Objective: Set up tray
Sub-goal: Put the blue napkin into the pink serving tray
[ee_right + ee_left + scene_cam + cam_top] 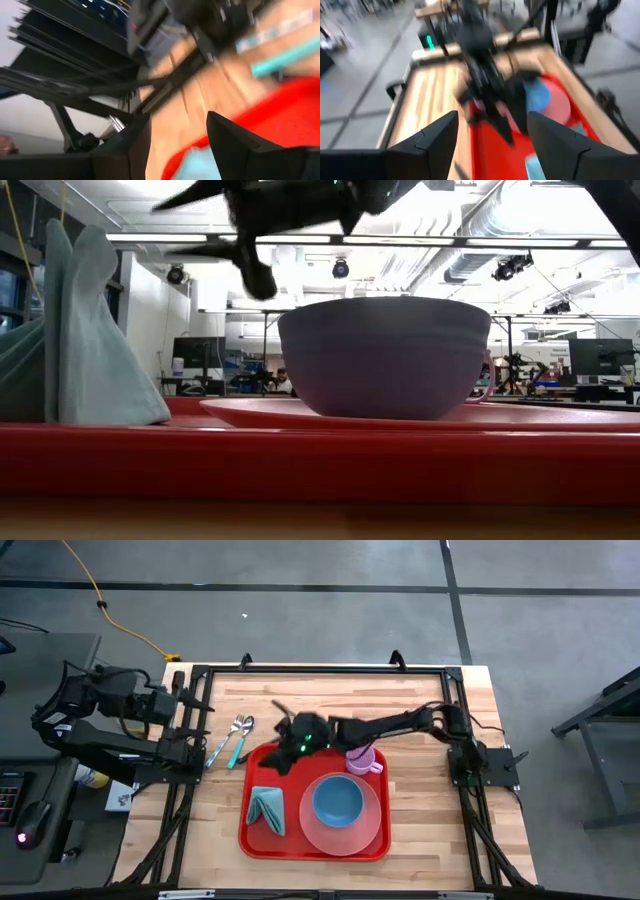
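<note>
The red tray [262, 842] lies on the wooden table. On it rest a pink plate [370, 828] carrying a blue bowl [338, 802], a folded teal napkin [266, 810] standing on its edge, and a pink cup [365, 761] at the far rim. My right gripper [280, 752] hovers open above the tray's far left corner, near the napkin [195, 167], with nothing between its fingers [180, 145]. My left gripper [492, 140] is open and drawn back at the table's left edge [192, 702]. In the low view the bowl [385, 355] stands on the plate [560, 416].
Two utensils with teal handles [233, 743] lie on the table just left of the tray, between it and the left arm. The metal frame [320, 669] runs around the tabletop. Bare wood shows along the table's far side and to the tray's right.
</note>
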You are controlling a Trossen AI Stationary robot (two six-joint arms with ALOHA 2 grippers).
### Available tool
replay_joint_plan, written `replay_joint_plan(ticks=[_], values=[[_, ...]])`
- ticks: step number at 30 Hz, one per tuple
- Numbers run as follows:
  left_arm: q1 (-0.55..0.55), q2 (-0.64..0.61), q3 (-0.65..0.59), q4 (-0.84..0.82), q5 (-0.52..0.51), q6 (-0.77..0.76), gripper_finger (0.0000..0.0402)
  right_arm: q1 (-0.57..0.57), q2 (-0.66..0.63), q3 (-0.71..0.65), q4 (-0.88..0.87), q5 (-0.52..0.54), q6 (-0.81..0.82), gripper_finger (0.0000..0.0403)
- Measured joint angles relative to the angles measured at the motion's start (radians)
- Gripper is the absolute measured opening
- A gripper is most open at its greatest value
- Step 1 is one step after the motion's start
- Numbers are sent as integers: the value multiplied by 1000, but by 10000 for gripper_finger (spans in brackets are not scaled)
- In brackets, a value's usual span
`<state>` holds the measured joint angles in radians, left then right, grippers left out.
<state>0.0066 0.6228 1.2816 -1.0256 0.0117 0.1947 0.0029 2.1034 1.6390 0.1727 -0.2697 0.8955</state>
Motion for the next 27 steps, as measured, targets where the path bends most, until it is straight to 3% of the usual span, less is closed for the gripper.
replay_joint_plan(ticks=[6,10,15,21,27], values=[[0,12,0,-247,59,51,273,-40,-159,0,-125,51,-143,170],[0,26,0,-321,124,103,273,-58,-291,0,-235,135,-238,170],[0,66,0,-309,236,115,273,-60,-455,0,-376,268,-333,170],[0,152,-5,-305,264,114,273,-24,-610,0,-488,440,-429,170],[0,181,-153,-209,315,95,273,15,-707,0,-546,557,-490,170]])
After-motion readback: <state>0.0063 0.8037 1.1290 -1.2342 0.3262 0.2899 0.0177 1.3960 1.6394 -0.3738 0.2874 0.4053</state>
